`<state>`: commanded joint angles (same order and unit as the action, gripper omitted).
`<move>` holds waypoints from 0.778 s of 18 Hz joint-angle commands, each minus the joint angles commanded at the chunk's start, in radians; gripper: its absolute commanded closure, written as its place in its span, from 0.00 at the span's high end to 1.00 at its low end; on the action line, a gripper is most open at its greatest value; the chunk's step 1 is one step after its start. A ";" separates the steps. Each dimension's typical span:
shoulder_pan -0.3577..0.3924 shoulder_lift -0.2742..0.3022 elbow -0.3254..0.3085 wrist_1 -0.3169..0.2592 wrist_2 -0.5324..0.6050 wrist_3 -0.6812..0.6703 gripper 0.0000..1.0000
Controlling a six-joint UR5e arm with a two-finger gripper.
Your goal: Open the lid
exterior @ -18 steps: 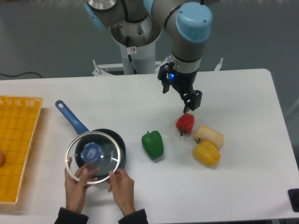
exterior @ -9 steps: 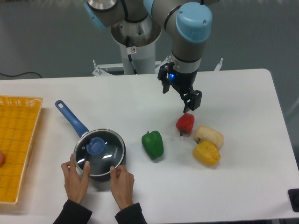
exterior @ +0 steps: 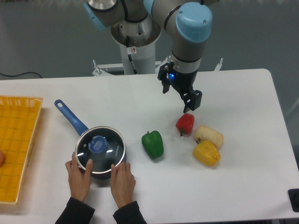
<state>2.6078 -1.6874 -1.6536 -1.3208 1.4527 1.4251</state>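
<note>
The yellow woven plastic basket runs off the left edge. A dark object is clipped at the lower right corner, unidentifiable. The person's forearms leave the bottom edge.

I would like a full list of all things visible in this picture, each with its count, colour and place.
lid: one, clear glass with blue knob, sitting on the saucepan.
saucepan: one, dark with blue handle, table front left.
green pepper: one, green, table centre.
red pepper: one, red, below the gripper.
yellow pepper: one, yellow, right of centre.
pale vegetable: one, cream, touching the yellow pepper.
basket: one, yellow, left edge.
table: one, white.
person's hands: two, at the saucepan's near side.
gripper: one, black, fingers apart, above the red pepper.
</note>
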 joint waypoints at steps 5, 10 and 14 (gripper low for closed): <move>0.000 0.002 0.000 0.000 0.000 0.000 1.00; -0.012 0.000 0.000 -0.005 0.000 -0.006 1.00; -0.052 -0.006 0.000 0.000 0.002 -0.023 1.00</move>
<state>2.5557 -1.6935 -1.6536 -1.3208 1.4542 1.4022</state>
